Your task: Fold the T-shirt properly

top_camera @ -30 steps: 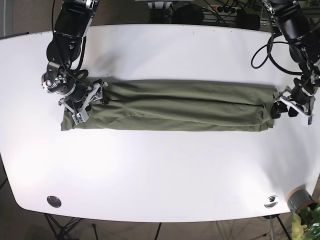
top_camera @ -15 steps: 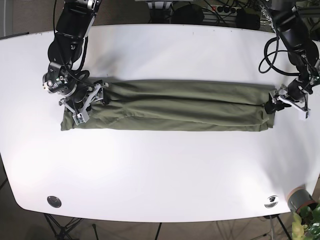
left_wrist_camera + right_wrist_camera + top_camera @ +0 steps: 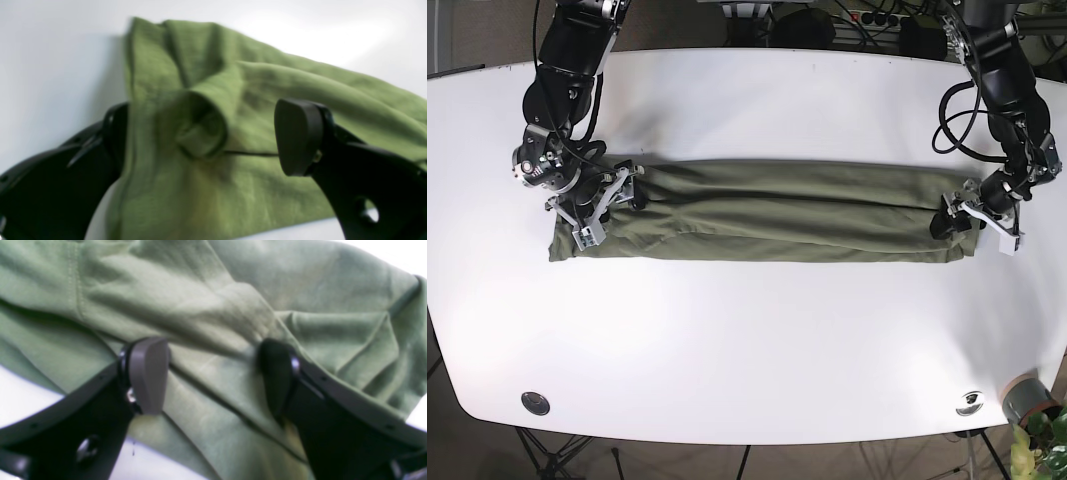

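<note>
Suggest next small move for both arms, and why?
Probably close both jaws: the left gripper and right gripper each sit open astride bunched cloth at opposite ends of the T-shirt, which lies as a long band, not yet pinched.

A white surface (image 3: 757, 340) is filling most of the base view. Black cables (image 3: 867, 18) are lying along the top edge; a potted plant (image 3: 1039, 440) is sitting lower right.
</note>
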Available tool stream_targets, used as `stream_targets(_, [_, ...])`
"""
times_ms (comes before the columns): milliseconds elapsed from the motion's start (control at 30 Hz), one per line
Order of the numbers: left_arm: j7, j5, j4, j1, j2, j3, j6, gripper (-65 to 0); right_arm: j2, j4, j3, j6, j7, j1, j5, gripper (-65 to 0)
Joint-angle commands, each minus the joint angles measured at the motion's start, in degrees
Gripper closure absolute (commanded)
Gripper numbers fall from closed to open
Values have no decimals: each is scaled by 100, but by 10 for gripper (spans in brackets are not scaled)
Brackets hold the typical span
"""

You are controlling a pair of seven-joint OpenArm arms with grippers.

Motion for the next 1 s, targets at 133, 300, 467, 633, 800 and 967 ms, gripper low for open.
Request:
stream_targets(133, [88,73,26,-90,-97,1,15,-381,-29,-4,5,-32,-289,1,-143,-422])
stream_targets(300, [79,64,79,-90,-97,-25,-2,-93,-100,-4,5,-32,-289,1,-143,-422])
stream_targets(467, [114,64,96,-90,-124,-7,-648,-26,-179,-4,-4,-32,-289,1,-143,-422])
stream_targets(633, [132,90,940,33,-124,-7,-648,-24,-214,5,5,-32,-289,-8,-143,-422])
stream_targets(800, [369,82,2321,605,35,37,-648,-26,-214,146,5,-32,-289,-26,-143,-422])
stream_targets(967, [563,99,3499,912,457,494,-626,-28,-214,198,5,-32,-289,-26,-143,-422])
